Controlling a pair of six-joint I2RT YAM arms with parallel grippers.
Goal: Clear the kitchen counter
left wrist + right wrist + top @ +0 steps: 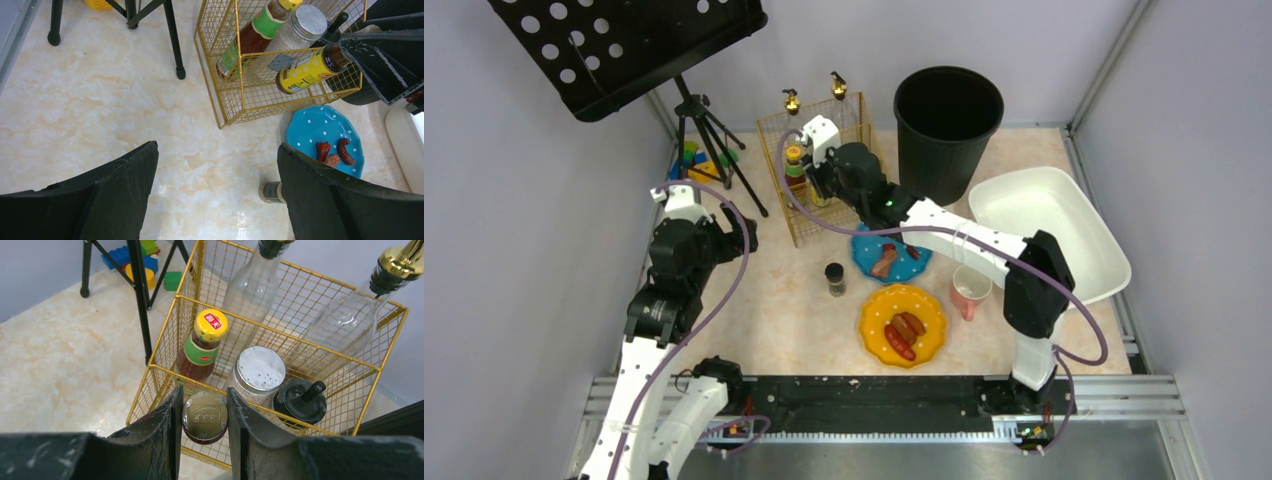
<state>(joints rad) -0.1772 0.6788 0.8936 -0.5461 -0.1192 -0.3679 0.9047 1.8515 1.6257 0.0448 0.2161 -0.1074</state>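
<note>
Counter first: the kitchen counter point(764, 310), peach with marble mottling, fills the cell floor beneath both arms. At one o'clock we see a black bin point(948, 120), its inside too dark to read. At twelve, a gold wire basket point(350, 359) holds bottles point(202, 347) and a shaker point(260, 367). A yellow plate point(874, 310) at five carries sausages point(902, 333). Our right gripper point(204, 401) clenches a yellow-labelled bottle point(305, 70) at the basket's rim; the left gripper point(216, 150) hangs released.
</note>
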